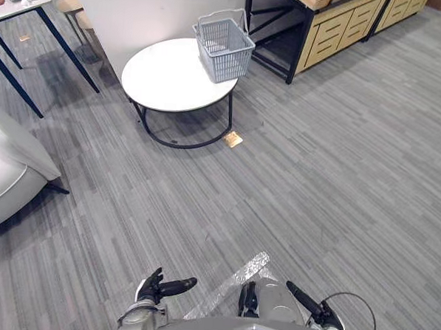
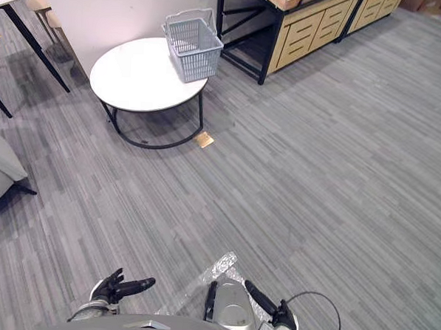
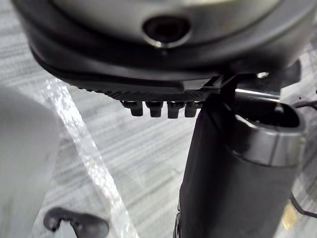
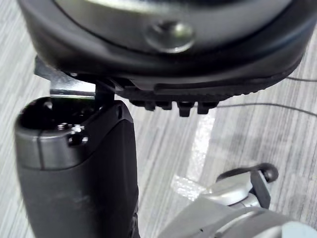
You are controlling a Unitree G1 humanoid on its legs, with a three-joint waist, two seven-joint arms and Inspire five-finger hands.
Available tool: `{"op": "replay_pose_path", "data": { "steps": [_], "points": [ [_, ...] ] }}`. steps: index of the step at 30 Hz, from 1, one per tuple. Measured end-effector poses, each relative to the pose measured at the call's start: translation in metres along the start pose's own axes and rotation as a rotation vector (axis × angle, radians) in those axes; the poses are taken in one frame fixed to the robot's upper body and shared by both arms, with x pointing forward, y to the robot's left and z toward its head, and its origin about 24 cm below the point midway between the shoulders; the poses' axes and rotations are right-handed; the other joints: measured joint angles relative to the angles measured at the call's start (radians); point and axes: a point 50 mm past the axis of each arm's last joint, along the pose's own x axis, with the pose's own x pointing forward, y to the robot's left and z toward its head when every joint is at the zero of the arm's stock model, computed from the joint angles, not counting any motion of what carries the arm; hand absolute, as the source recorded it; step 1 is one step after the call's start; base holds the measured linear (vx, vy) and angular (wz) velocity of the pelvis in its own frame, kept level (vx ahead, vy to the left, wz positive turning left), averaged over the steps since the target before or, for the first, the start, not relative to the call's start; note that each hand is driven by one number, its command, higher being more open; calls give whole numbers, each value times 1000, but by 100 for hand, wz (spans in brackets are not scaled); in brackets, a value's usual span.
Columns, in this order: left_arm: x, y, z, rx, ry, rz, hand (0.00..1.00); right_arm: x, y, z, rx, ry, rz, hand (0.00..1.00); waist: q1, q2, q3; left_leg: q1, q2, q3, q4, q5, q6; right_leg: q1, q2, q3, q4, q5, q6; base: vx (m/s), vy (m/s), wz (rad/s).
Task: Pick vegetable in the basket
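At lower left the left hand (image 1: 153, 287) hangs slack and empty, the grey mesh basket (image 1: 224, 45), contents untellable, stands well ahead at the round white table's (image 1: 166, 77) edge, and the right hand (image 1: 318, 312) hangs likewise slack: judged the approach step, next requiring a walk forward.

bright, even indoor light fr. overhead, no hard beams. white table (image 1: 162, 77) top glowed, nearly washed out, w/ a soft shadow under it on the grey floor (image 1: 316, 177). shiny clear strip (image 1: 233, 284) on the floor caught glare. in wrist views left hand (image 3: 158, 106) & right hand (image 4: 173, 104) were dark, in own shade vs. the pale floor.
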Motion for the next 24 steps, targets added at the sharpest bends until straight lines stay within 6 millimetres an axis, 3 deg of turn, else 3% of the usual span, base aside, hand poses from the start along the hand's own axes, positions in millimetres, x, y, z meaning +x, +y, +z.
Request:
{"op": "replay_pose_path", "data": {
  "steps": [1, 2, 4, 6, 7, 9, 10, 11, 12, 13, 15, 17, 22, 24],
  "points": [
    [0, 8, 5, -32, -29, 27, 100, 0, -1, -3, -12, 14, -5, 100, 24, -3, 6, -76, 57, 44, 196, 252, 72, 122, 53, 45, -142, 28, 0, 238, -84, -83],
    [0, 15, 8, -60, -43, 55, 100, -3, -1, -13, -19, 33, -9, 100, 58, -29, 12, -145, 94, 88, 373, 183, 93, 220, 61, 74, -257, 95, -20, 202, -20, -99],
    [-1, 21, 12, -75, -75, 76, 100, -3, -3, -13, -11, 29, -26, 100, 60, -57, 1, -248, 103, 147, 444, 29, 109, 307, 55, 101, -328, 127, -23, 226, -25, -74],
    [0, 22, 15, -96, -89, 83, 100, -3, -3, -10, -7, 22, -29, 100, 60, -53, 7, -341, 66, 203, 276, -72, 75, 374, 39, 137, -384, 136, -13, 326, 46, -48],
    [0, 21, 16, -111, -91, 84, 100, -3, -1, -11, -5, 23, -25, 100, 61, -55, 9, -359, 40, 203, 185, -84, 60, 390, 31, 144, -396, 138, -9, 333, 113, -38],
    [1, 19, 18, -130, -93, 90, 100, -3, 5, -12, 4, 27, -11, 100, 68, -59, 11, -368, -58, 160, -182, -59, 30, 435, 0, 171, -434, 128, 21, 359, 189, -41],
    [1, 19, 17, -136, -91, 96, 100, -3, 6, -13, -7, 29, 1, 100, 69, -56, 12, -370, -95, 118, -332, 22, 37, 458, -11, 185, -444, 113, 43, 253, 171, -39],
    [1, 19, 17, -142, -90, 100, 100, -3, 7, -13, -16, 29, 5, 100, 76, -59, 11, -364, -109, 103, -361, 83, 39, 470, -18, 196, -445, 104, 57, 374, 272, -39],
    [1, 22, 19, -144, -94, 107, 100, -4, 10, -15, -31, 35, 13, 100, 80, -74, 11, -337, -139, 110, -387, 150, 85, 488, -41, 214, -446, 87, 81, 411, 237, -21],
    [1, 27, 22, -142, -105, 120, 100, -5, 19, -18, -39, 39, 35, 100, 76, -114, 7, -325, -172, 118, -406, 150, 103, 488, -73, 217, -441, 91, 89, 487, 282, -8],
    [2, 34, 27, -172, -119, 138, 100, -5, 25, -18, -43, 41, 53, 100, 80, -140, 21, -323, -183, 129, -392, 143, 120, 486, -92, 225, -426, 109, 115, 282, 148, 10],
    [1, 37, 25, -189, -111, 148, 100, -5, 30, -17, -64, 36, 68, 100, 81, -144, 25, -289, -193, 136, -386, 127, 142, 480, -101, 251, -360, 140, 129, 292, 166, 8],
    [0, 42, 23, -183, -105, 159, 100, -3, 38, -7, -104, -2, 101, 100, 107, -136, 12, -307, -185, 163, -300, 34, 137, 482, -119, 294, -371, 144, 132, 89, 51, -22],
    [0, 40, 21, -186, -100, 155, 100, -1, 37, 0, -117, -18, 100, 100, 105, -114, 4, -355, -177, 172, -252, -12, 144, 449, -124, 296, -367, 132, 150, -4, 77, -23]
  ]
}}
